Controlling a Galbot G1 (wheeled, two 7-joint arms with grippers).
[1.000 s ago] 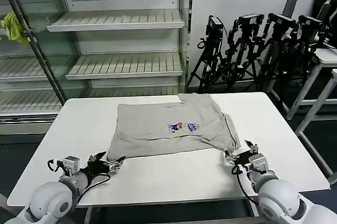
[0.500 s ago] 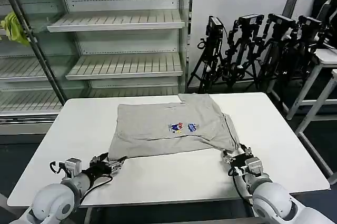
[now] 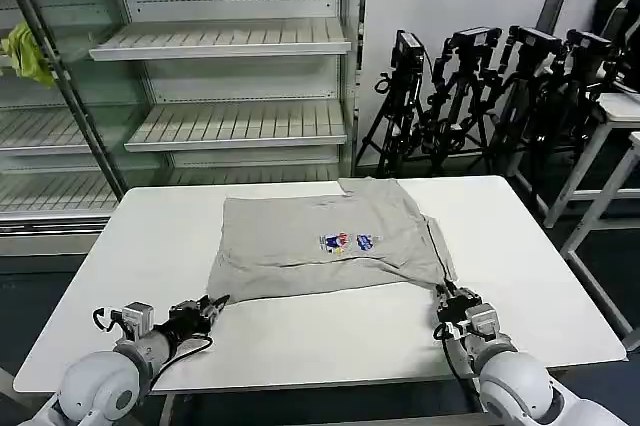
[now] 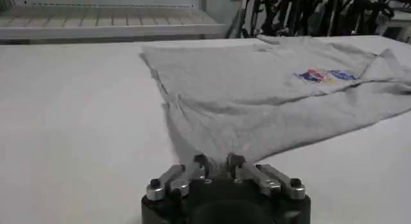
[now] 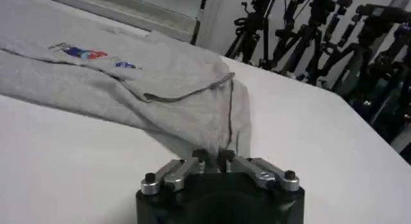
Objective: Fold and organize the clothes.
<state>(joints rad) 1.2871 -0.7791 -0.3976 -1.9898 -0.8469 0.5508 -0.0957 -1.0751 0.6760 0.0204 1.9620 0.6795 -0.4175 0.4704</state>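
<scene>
One soft, wrinkled light grey shirt (image 3: 330,241) is pinched at two near corners by left gripper (image 4: 218,162) and right gripper (image 5: 213,156) on the smooth white table (image 3: 330,331).

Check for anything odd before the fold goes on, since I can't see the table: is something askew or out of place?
The shirt lies slightly skewed on the table, one side bunched into folds. The left gripper and right gripper each pinch a near corner. A yellow-green cloth hangs off a shelf behind.

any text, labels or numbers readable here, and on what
None can be read.
The chest print on the grey shirt: red and blue shapes, too small and blurred to tell whether they hold letters.
The tripods and the shelves: no legible markings.
</scene>
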